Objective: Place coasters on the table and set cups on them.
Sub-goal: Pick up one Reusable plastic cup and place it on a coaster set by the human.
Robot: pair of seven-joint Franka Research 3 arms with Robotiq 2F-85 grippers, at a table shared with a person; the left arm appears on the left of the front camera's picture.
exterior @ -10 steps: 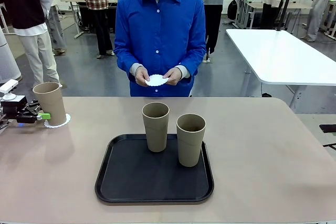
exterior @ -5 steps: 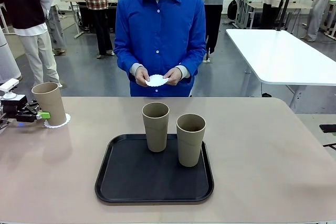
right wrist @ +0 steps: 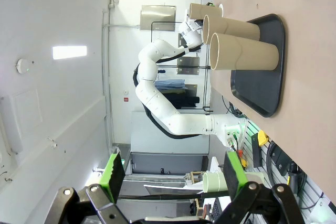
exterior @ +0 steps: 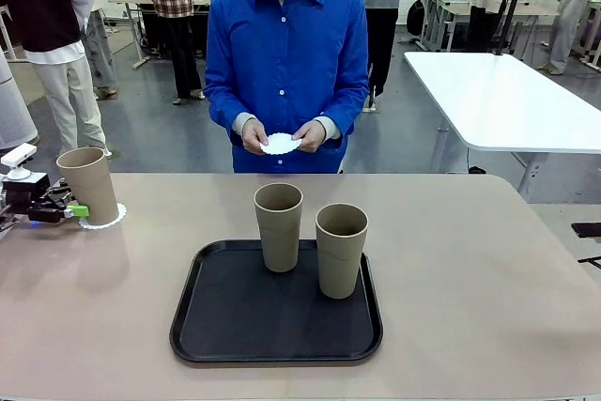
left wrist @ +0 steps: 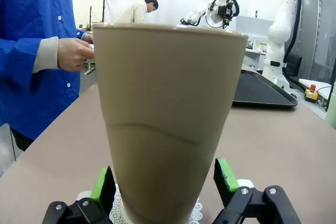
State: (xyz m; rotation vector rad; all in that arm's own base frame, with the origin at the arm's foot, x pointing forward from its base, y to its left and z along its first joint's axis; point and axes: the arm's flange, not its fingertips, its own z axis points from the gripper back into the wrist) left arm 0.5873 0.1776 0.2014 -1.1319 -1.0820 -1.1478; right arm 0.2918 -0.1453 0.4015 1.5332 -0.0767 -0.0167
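One tan cup (exterior: pixel 88 185) stands upright on a lacy white coaster (exterior: pixel 103 221) at the table's (exterior: pixel 470 279) far left. My left gripper (exterior: pixel 66 206) is open at its base. In the left wrist view the cup (left wrist: pixel 168 119) rises between the green pads (left wrist: pixel 103 183), with a gap beside the right one, and the coaster (left wrist: pixel 195 216) shows beneath it. Two more cups (exterior: pixel 279 225) (exterior: pixel 340 249) stand on the black tray (exterior: pixel 216 326). The person holds another coaster (exterior: pixel 280 145) in both hands. My right gripper (right wrist: pixel 173 174) is open on nothing, off to the side of the tray (right wrist: pixel 268 93).
The person in a blue shirt (exterior: pixel 286 53) stands at the far edge, opposite the tray. A white glossy table (exterior: pixel 507 100) stands behind on the right. Bare tabletop lies to the right of the tray and in front of the left cup.
The left gripper has shifted very slightly beside the cup. The cups, the tray and the person's hands are where they were.
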